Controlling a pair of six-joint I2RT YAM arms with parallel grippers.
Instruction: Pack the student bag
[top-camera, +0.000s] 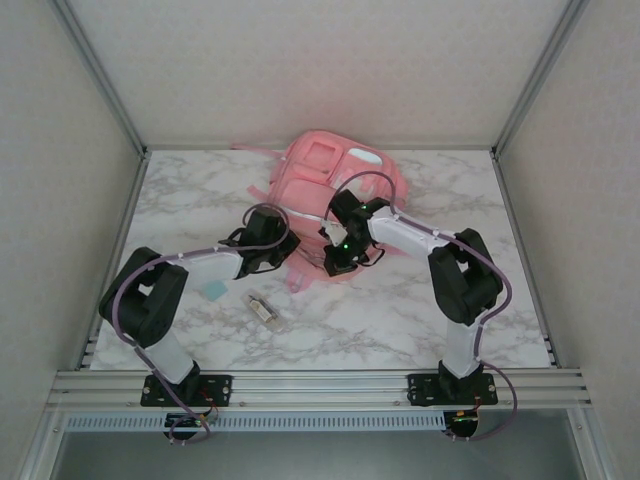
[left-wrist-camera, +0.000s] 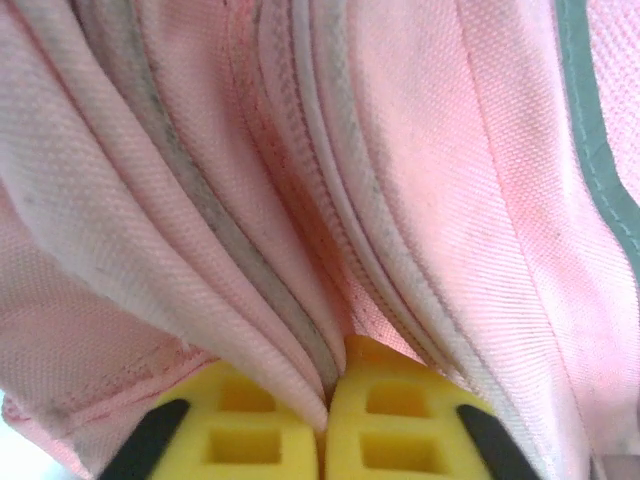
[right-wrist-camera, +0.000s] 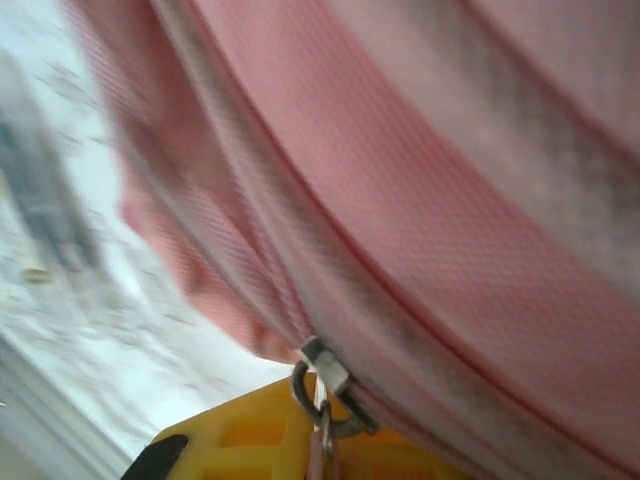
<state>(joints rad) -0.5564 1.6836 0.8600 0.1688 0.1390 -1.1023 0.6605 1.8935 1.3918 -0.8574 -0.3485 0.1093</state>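
**A:** so where's the student bag (top-camera: 325, 185)?

**B:** far middle of the marble table (top-camera: 420, 320). The left gripper (left-wrist-camera: 325, 425) is pinched tight on a fold of it, and the right gripper (right-wrist-camera: 322, 445) is clamped on its zipper pull (right-wrist-camera: 322, 372). A small clear item (top-camera: 262, 308) lies nearer the bases.

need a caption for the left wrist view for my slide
Left gripper shut on a fold of the pink student bag, yellow fingers pinching the fabric beside white piping.
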